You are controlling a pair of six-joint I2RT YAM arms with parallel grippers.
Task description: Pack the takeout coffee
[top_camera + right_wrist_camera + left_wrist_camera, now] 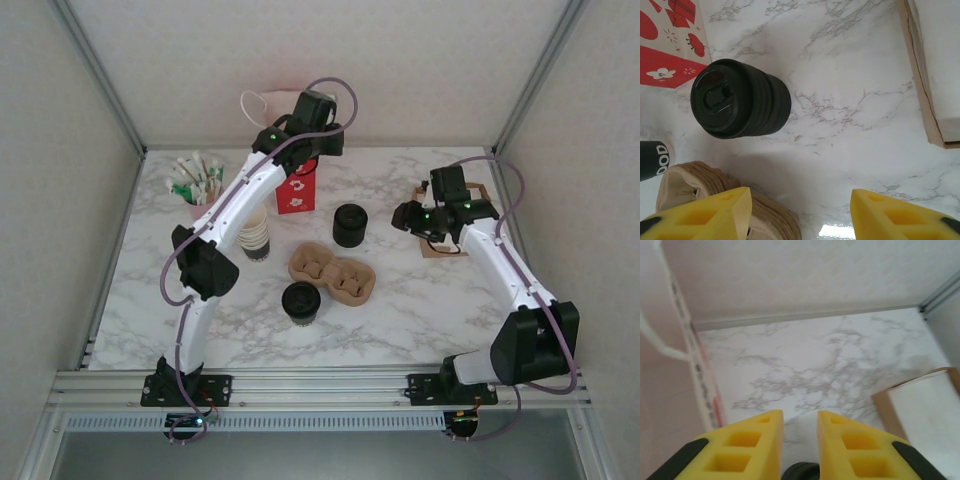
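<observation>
Looking down from the top view, I am finding the coffee [301, 302] sitting on the table [430, 300] toward the front, just beside the carriers [332, 272] at their 7 o'clock. It is standing upright. Its long axis is running vertical and its black lid is pointing straight up at the camera, so I am judging that a grasp will have to come around its side or down from above.

From the right gripper [412, 218] the coffee is lying at about 8 o'clock, with the carriers and the lid stack [350, 225] sitting partly along that line. From the left gripper [300, 165], which is hanging up by the red bag [297, 192] at the back, it is lying at 6 o'clock. The right gripper is looking less far from it, so I am calling the right arm nearer.

The right gripper's jaws are standing wide apart with nothing between them, which is making it the readier one in my judgement. The left gripper's jaws are standing close together with a slim gap, and I am seeing only marble and part of a black round object through that gap, nothing gripped.
</observation>
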